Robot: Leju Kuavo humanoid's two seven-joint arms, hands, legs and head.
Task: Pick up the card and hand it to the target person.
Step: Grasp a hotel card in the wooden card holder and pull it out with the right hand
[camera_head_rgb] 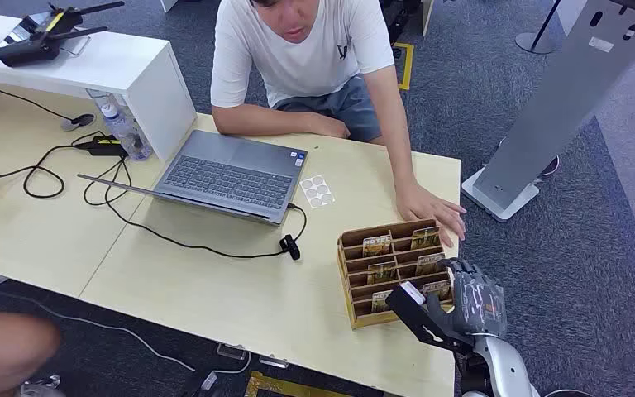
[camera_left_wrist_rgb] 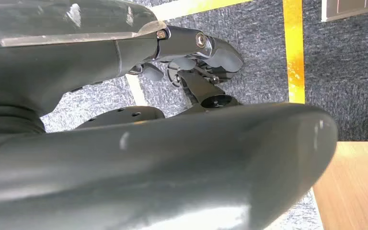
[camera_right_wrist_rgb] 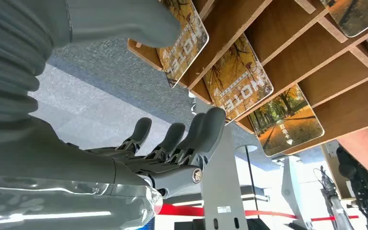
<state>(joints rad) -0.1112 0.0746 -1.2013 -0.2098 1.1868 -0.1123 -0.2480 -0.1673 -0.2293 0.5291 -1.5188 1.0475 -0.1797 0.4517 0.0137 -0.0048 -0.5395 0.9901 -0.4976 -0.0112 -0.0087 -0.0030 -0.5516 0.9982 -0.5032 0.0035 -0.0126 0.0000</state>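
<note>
The right hand (camera_head_rgb: 475,299) hovered at the near right corner of the wooden card rack (camera_head_rgb: 355,277) on the table (camera_head_rgb: 240,298), its fingers (camera_right_wrist_rgb: 182,139) spread apart and gripping nothing. In the right wrist view the thumb (camera_right_wrist_rgb: 124,21) lay against the nearest card (camera_right_wrist_rgb: 184,40), a hotel card standing in the rack's slot just beyond the fingers, though whether it truly pressed the card was hard to judge. More cards sat in slots further from the hand. A person's hand (camera_head_rgb: 432,211) rested on the table just past the rack. The left hand (camera_left_wrist_rgb: 196,62) hung over grey carpet (camera_left_wrist_rgb: 345,72), fingers curled inward around nothing.
</note>
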